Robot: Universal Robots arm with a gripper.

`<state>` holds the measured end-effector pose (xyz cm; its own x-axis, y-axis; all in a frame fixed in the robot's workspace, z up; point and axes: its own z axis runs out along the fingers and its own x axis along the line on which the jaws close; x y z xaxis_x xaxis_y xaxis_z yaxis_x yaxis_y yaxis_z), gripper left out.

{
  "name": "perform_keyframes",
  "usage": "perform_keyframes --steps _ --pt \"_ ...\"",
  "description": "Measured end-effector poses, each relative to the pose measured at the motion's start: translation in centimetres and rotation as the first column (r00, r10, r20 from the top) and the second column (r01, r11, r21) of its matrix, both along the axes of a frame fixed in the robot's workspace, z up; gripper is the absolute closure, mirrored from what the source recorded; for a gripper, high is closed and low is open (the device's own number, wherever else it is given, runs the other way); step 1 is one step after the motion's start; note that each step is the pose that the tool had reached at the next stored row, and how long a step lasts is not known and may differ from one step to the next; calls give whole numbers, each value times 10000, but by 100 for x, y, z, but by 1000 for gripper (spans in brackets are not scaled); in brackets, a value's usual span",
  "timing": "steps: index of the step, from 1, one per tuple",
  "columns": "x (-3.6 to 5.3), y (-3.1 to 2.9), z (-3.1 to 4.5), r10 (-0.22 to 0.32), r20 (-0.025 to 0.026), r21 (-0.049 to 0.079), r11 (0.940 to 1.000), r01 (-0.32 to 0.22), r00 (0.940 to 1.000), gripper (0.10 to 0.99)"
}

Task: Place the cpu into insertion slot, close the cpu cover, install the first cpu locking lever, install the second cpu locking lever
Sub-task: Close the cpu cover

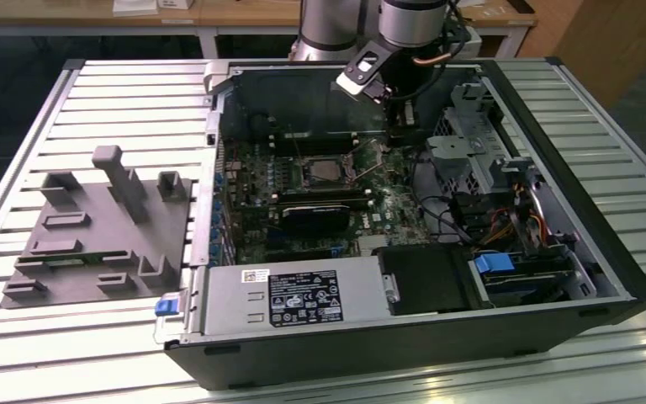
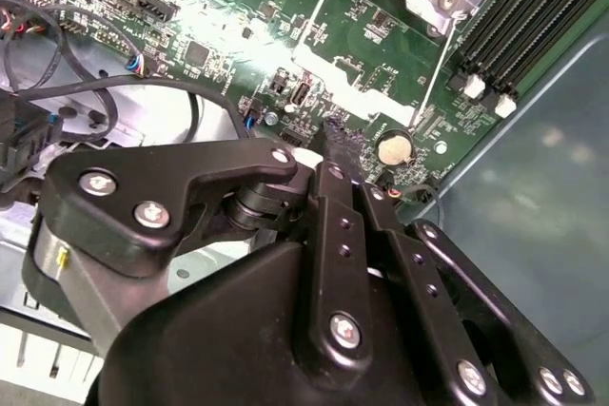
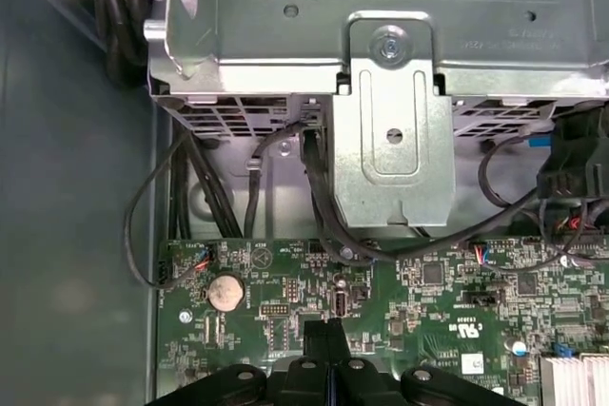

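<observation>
Nearest the lens in the exterior view: a grey metal power supply box point(image 1: 289, 301) with a printed label. Lodged along the six o'clock wall of an open black computer tower case point(image 1: 413, 358), itself laid flat on a slatted silver metal table point(image 1: 132, 84). At nine o'clock of the case, just beside its wall, a grey moulded fixture block point(image 1: 87, 236) with upright posts.

Near the middle of the green motherboard point(image 1: 396, 202), the small square silvery-grey cpu point(image 1: 325, 171), lying flat inside the square black-framed insertion slot point(image 1: 299, 172).

At about one o'clock from the chip and well apart from it, the black two-fingered pincer point(image 1: 400, 116), reaching down into the case from the grey robot arm point(image 1: 413, 25).

In both wrist views, fingers point(image 3: 319, 354) pressed flat together with nothing between them. Tips low over the green board, near a round silver coin cell point(image 3: 225, 291). Beyond it, a folded silver sheet-metal drive cage point(image 3: 390, 121) and loose black cables point(image 3: 319, 197).
</observation>
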<state>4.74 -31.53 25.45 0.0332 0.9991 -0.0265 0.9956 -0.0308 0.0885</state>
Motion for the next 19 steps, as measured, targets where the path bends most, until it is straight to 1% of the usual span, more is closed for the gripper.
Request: perform_keyframes --steps 3,8,12,15,19 --pt "10 0 -37 0 -42 -1 10000 0 10000 984" --pt "20 0 -105 0 -128 -1 10000 0 9999 984" --pt "30 0 -143 1 -190 -1 10000 -1 9998 984" --pt "37 0 -155 1 -215 -4 10000 -1 9998 984" --pt "45 0 -157 0 -219 -2 10000 0 9998 984"
